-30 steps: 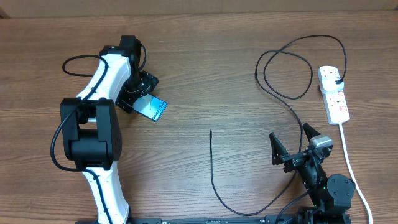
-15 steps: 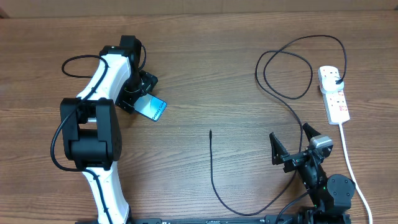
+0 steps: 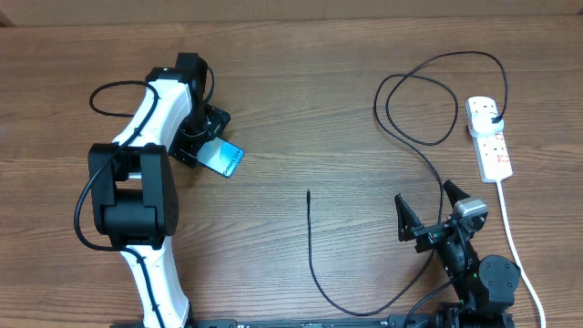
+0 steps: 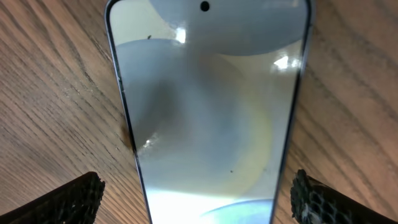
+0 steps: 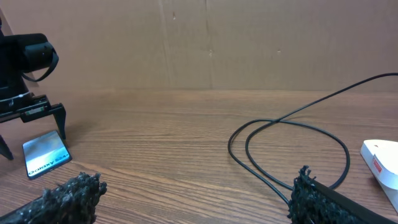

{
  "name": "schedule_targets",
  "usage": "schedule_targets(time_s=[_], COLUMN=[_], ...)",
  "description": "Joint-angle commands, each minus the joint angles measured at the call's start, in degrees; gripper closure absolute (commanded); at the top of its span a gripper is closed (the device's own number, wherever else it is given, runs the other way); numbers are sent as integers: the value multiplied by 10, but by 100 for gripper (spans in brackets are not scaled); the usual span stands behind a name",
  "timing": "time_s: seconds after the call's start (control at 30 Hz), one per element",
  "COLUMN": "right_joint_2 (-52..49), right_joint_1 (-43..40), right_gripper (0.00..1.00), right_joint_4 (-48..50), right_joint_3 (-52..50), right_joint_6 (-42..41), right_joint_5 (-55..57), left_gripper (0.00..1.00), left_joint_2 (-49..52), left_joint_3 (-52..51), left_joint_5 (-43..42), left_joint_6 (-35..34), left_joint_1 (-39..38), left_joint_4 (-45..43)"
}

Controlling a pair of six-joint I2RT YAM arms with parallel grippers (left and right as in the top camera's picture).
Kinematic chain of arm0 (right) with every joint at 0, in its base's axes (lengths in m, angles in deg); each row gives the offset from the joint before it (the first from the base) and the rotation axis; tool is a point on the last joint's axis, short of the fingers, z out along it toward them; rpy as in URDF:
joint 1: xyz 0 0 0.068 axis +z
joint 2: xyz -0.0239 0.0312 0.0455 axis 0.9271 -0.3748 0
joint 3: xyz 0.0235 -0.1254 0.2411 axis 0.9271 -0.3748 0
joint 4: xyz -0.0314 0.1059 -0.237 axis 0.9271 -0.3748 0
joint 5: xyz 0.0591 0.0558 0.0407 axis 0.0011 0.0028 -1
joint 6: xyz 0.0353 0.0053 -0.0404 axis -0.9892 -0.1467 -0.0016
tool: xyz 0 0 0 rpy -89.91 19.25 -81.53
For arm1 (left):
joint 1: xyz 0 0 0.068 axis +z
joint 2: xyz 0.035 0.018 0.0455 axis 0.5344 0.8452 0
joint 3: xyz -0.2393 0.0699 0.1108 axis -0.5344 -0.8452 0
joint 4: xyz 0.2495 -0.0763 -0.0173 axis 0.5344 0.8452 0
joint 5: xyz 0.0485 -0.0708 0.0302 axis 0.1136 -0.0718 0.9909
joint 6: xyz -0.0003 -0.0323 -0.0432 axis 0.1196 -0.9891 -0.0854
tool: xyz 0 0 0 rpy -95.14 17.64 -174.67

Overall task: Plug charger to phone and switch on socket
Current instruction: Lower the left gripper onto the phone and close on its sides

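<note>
The slim teal-screened smartphone [image 3: 224,160] is seen flat on the wooden surface [image 3: 301,100], flanked by the released left pincer [image 4: 198,198], while the right pincer [image 3: 428,208] is held released near the long thin black charger cable [image 3: 310,246].

The phone [image 3: 225,160] is lying flat on the left half of the tabletop [image 3: 301,100], closer to the far edge. The left pincer [image 3: 205,141] is sitting over its far-left end, one finger on each side (neither touching it in the wrist view). The socket [image 3: 489,137] is lying by the right edge, toward the far right corner. The charger [image 3: 311,246] is sitting plugged into the socket's far end, looping left of it, running toward the near edge and curling back to end mid-tabletop, well apart from the phone. The right pincer [image 3: 428,210] is standing near the near right corner, beside the cable.
</note>
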Motion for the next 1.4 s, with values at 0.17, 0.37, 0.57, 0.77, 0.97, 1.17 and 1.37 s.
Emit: schedule_targets(time_s=[0.17, 0.37, 0.57, 0.77, 0.97, 1.17, 1.37], right_joint_2=[6, 6, 6, 6, 6, 6, 6], right_joint_1=[2, 2, 2, 2, 2, 2, 2], right_gripper=[0, 0, 0, 0, 0, 0, 0], right_joint_4=[2, 2, 2, 2, 2, 2, 2], right_joint_3=[0, 0, 0, 0, 0, 0, 0], right_joint_6=[0, 0, 0, 0, 0, 0, 0], right_joint_5=[3, 3, 3, 3, 3, 3, 3], left_gripper=[0, 0, 0, 0, 0, 0, 0], left_joint_2=[12, 12, 12, 12, 12, 12, 12], left_joint_3=[-29, -55, -57, -57, -57, -57, -57], left_joint_5=[14, 12, 13, 12, 13, 13, 13], left_joint_6=[-22, -26, -25, -25, -25, -25, -25], left_joint_1=[2, 2, 2, 2, 2, 2, 2], left_joint_4=[-14, -47, -56, -57, -57, -57, -60])
